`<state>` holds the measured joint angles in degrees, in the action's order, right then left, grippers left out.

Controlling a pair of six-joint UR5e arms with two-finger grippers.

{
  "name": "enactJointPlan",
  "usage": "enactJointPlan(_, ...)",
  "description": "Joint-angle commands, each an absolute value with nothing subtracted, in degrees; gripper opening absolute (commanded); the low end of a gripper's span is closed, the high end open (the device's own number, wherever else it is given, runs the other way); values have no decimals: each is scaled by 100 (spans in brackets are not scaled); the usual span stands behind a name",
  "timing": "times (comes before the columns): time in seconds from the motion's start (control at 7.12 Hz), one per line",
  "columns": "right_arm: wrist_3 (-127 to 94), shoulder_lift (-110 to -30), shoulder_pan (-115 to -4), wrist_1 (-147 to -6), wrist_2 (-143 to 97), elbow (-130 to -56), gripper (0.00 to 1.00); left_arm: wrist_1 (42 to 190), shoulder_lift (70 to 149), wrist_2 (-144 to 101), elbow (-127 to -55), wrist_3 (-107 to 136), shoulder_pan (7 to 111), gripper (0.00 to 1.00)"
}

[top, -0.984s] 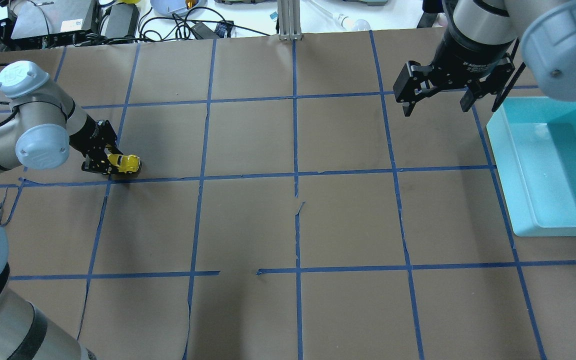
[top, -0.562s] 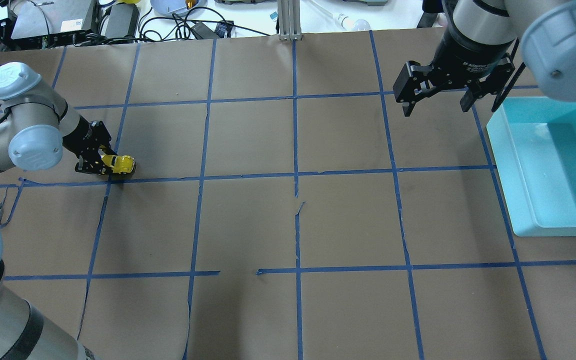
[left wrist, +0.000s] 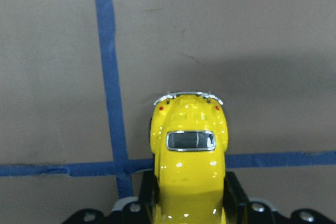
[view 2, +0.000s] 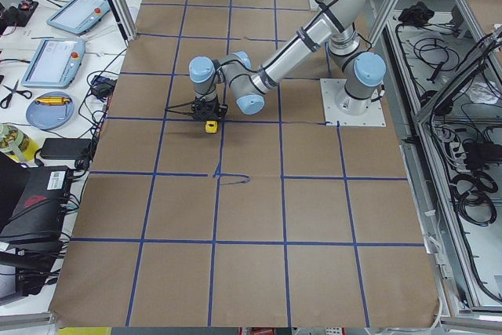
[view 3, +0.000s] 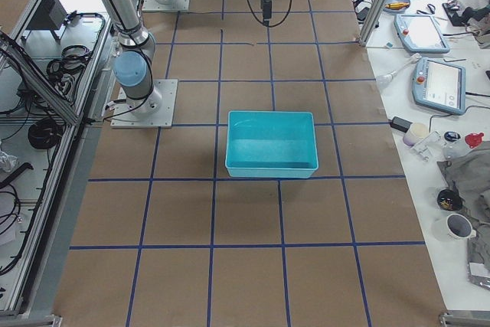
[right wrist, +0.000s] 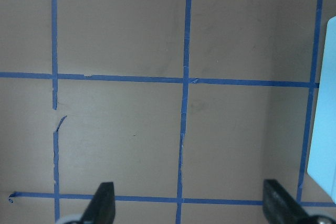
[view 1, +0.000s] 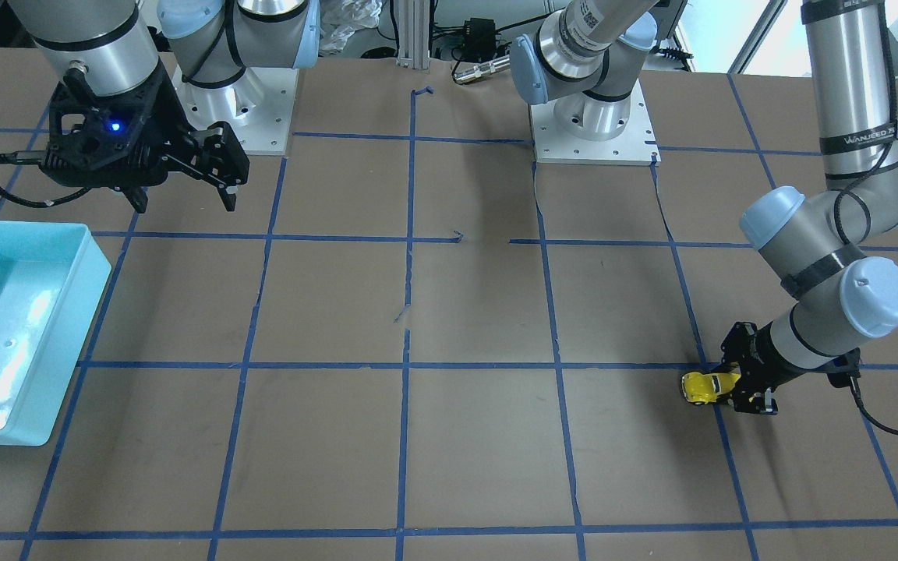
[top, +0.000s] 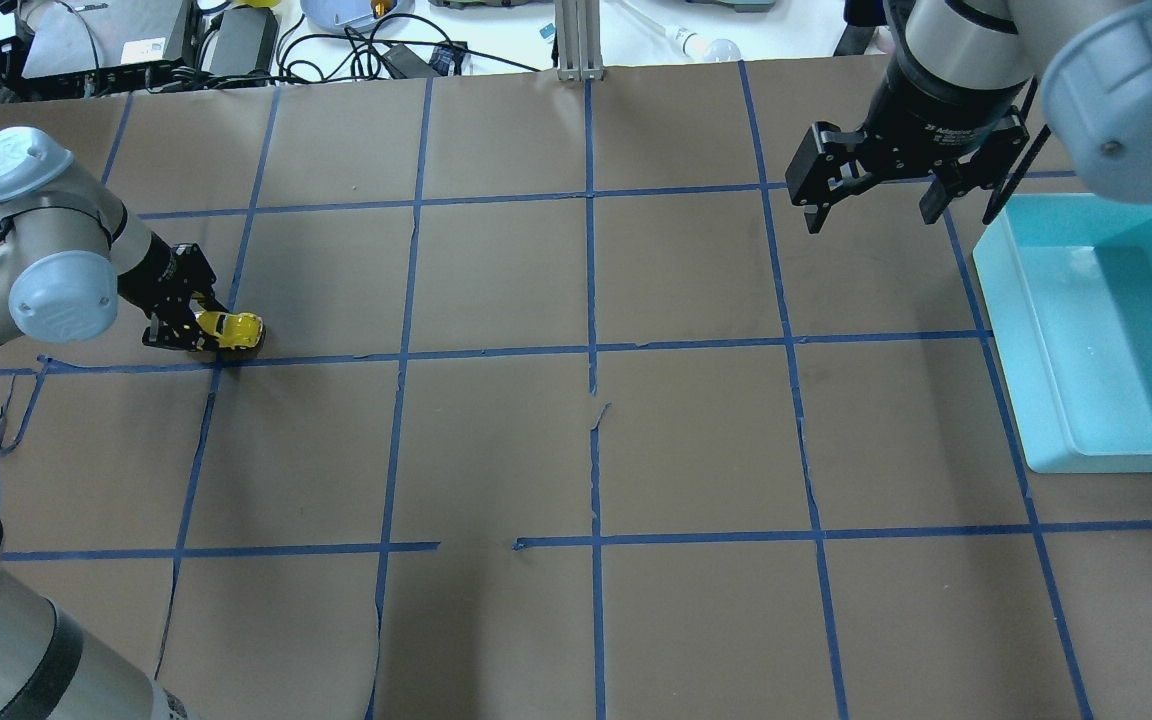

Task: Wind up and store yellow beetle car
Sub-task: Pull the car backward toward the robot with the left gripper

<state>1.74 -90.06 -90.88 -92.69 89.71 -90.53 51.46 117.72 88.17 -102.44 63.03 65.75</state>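
Left tool (view 1: 720, 386), seen from across the desk (view 1: 418, 460), hangs low and points nearly straight down, clamped narrow on the sides of the car (view 1: 698, 387), which sits on the paper near a crossing of blue tape (view 1: 558, 365). The right tool (view 1: 184, 204) hangs spread wide and empty beside the bin (view 1: 94, 257), well apart from the car. From overhead the car (top: 238, 328) pokes out of the left tool (top: 201, 330) just above a tape line. The right tool (top: 874, 220) waits open by the rim of the bin (top: 996, 300) on the far side. The view from the left end shows the car (view 2: 211, 125) small under the left tool (view 2: 209, 114) and low on the desk, though wheel contact is too small to judge. The view from the right end shows the bin (view 3: 269, 115) with nothing in it. The left wrist view looks down the roof of the car (left wrist: 190, 156), with a finger (left wrist: 149, 199) pressed on each side and a silver bumper facing away. The right wrist view shows one spread finger (right wrist: 103, 203) at each lower corner and only bare paper between them. Winding seems to be the step in hand. It should go best with the wheels pressed firmly to the desk so they roll, not skid. The drag should run straight along the body, and the grip should stay level so the glossy shell cannot twist or slip out.
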Motion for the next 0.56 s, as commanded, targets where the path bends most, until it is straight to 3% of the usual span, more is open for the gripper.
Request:
enactJointPlan(0.0,158,-9009,-9088,-9272,8974,-9053,100,5142,11769,8824,-10239,6267,6557,0)
enactJointPlan(0.42,176,-9000,-9088,-9272,8982,-9053,100,5142,11777,8833,-10230,6144,6530,0)
